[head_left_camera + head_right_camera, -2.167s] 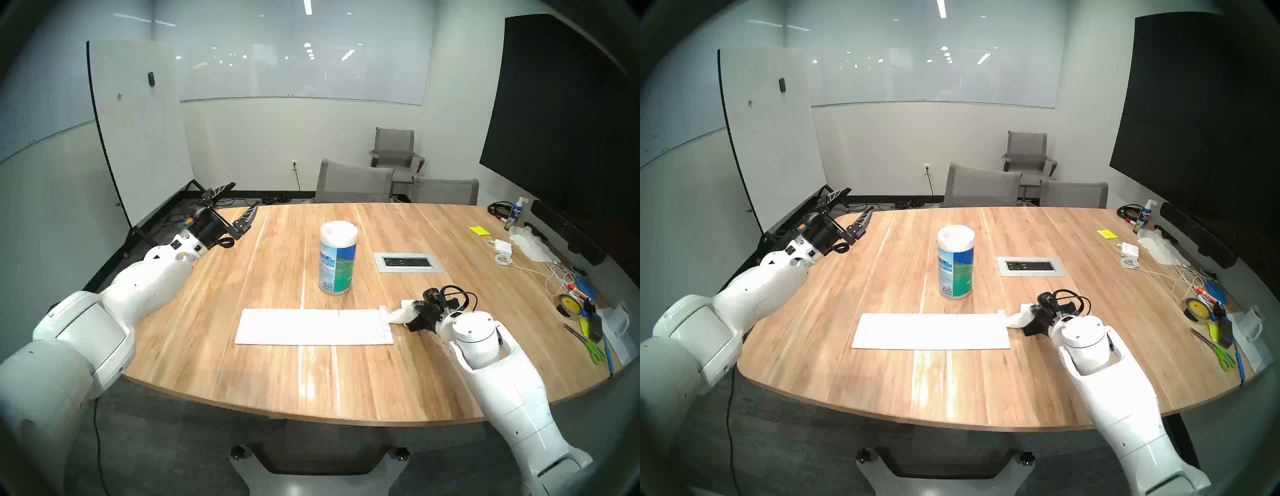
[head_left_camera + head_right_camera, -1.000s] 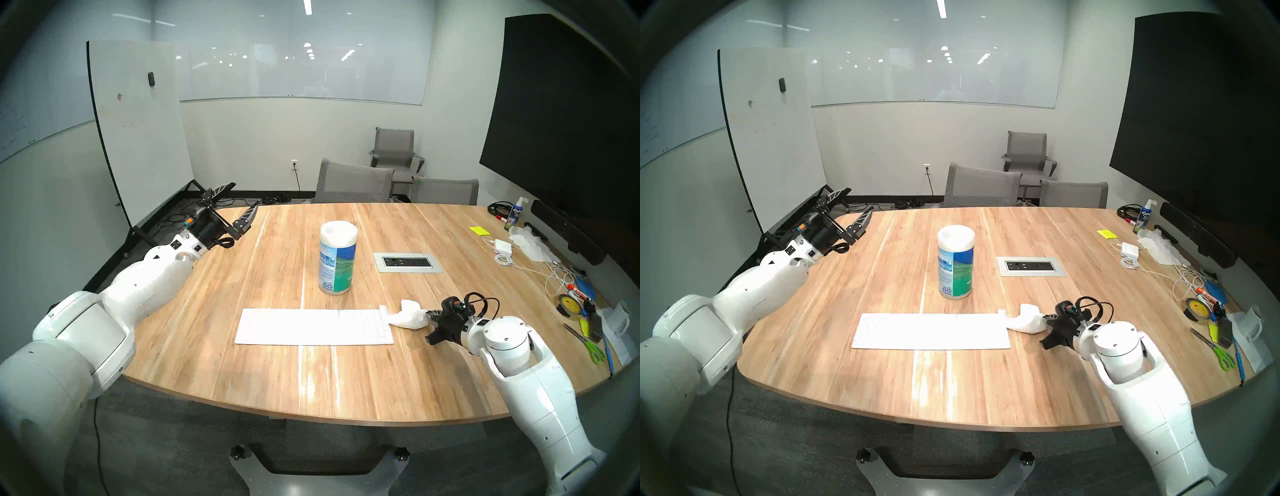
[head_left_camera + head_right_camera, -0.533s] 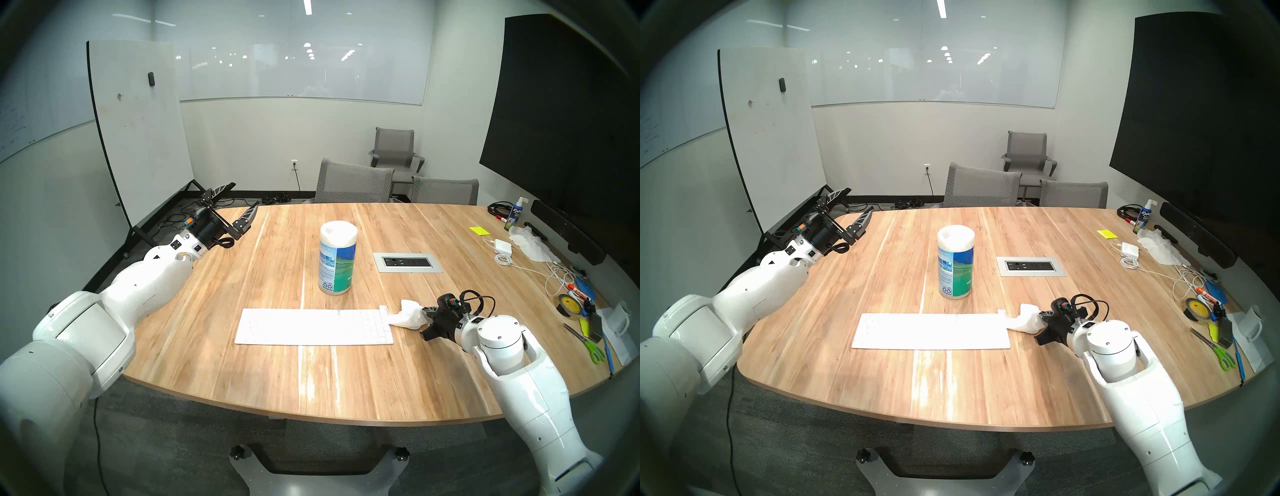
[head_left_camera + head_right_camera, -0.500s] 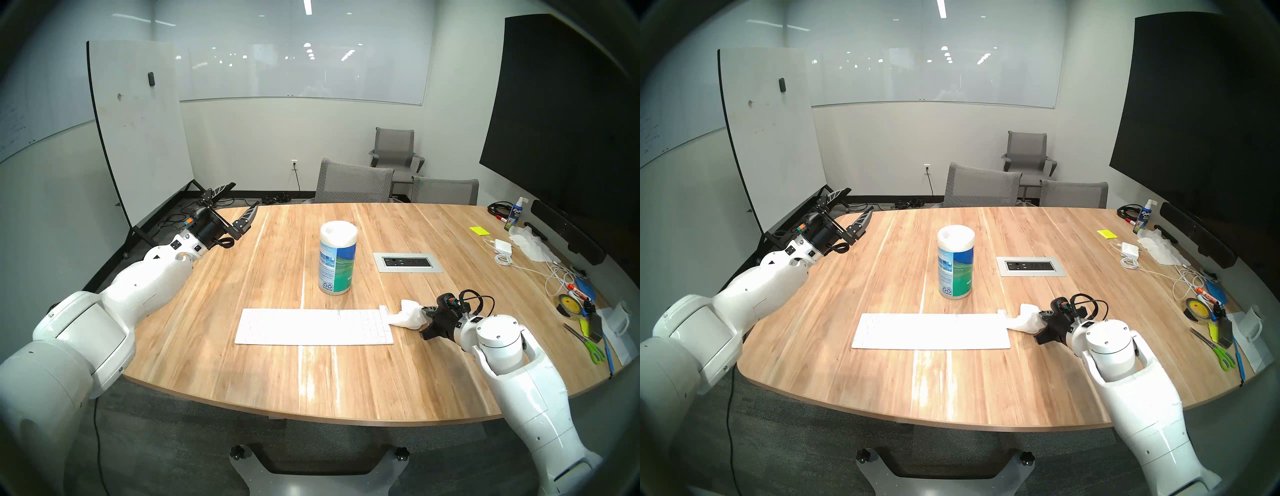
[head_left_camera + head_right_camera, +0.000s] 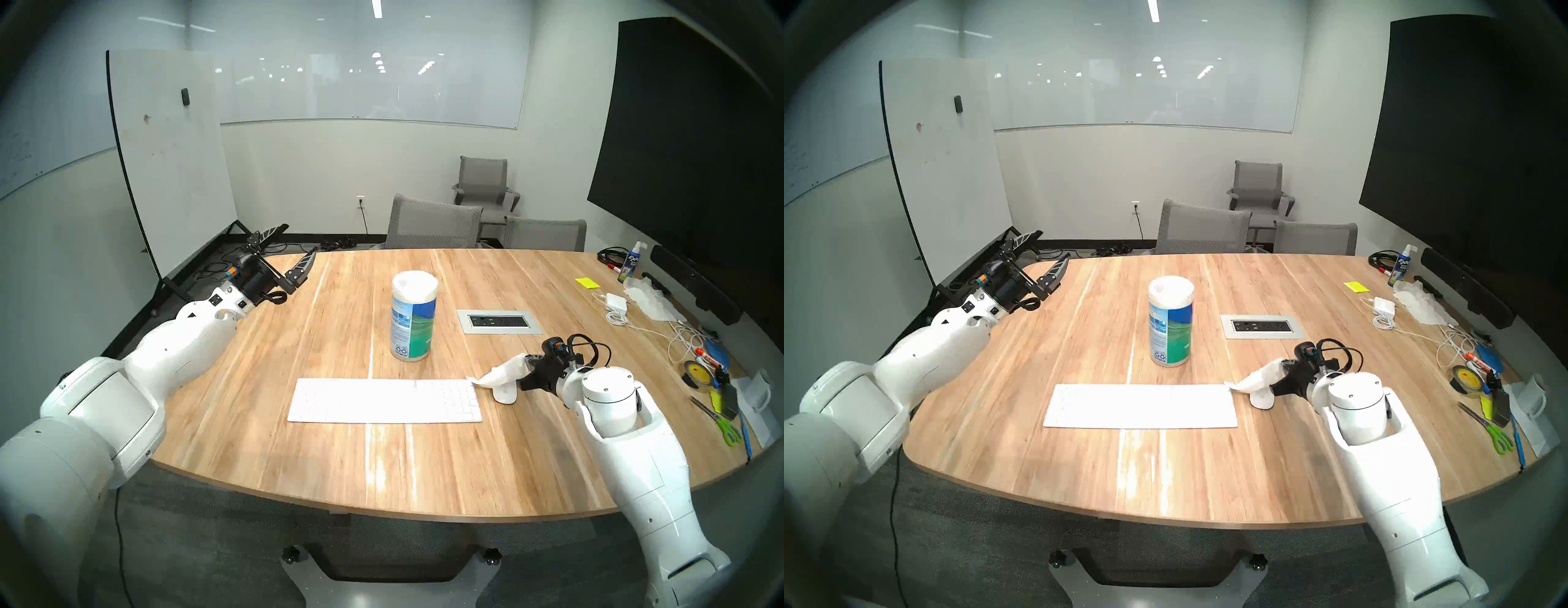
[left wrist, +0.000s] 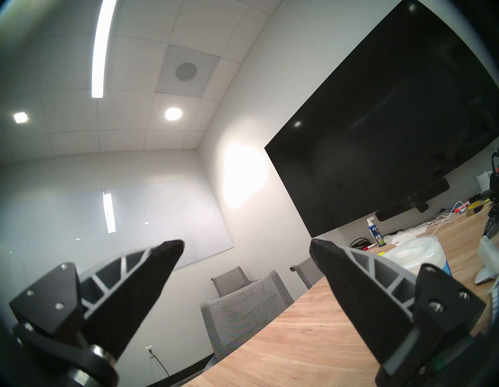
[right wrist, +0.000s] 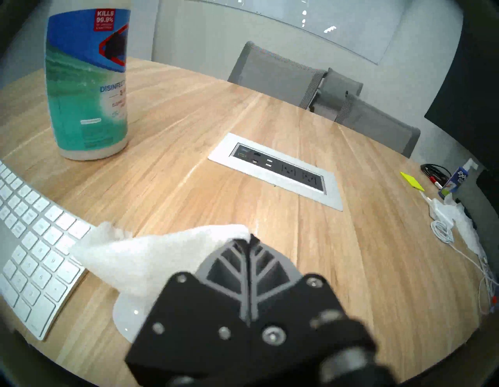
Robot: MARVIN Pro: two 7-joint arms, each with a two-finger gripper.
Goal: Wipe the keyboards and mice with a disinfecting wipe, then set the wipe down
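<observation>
The white keyboard lies flat near the table's front edge. Just right of it sits the white mouse, also visible in the right wrist view. My right gripper hovers just above and behind the mouse, shut on the white wipe. The wipe hangs stretched from the fingertips, draping over the mouse's far part, its loose end touching the keyboard's far right corner. My left gripper stands open and empty above the table's far left edge, its fingers spread wide.
A blue-green wipes canister stands behind the keyboard. A recessed outlet panel sits beyond my right gripper. Along the right edge lie a power adapter, cables, crumpled tissue, tape, scissors and a spray bottle. Chairs line the far edge.
My right gripper rose and moved toward the far side with the wipe. The wipe, bunched over the mouse before, now hangs stretched and the mouse's near part shows. The left arm stayed still.
</observation>
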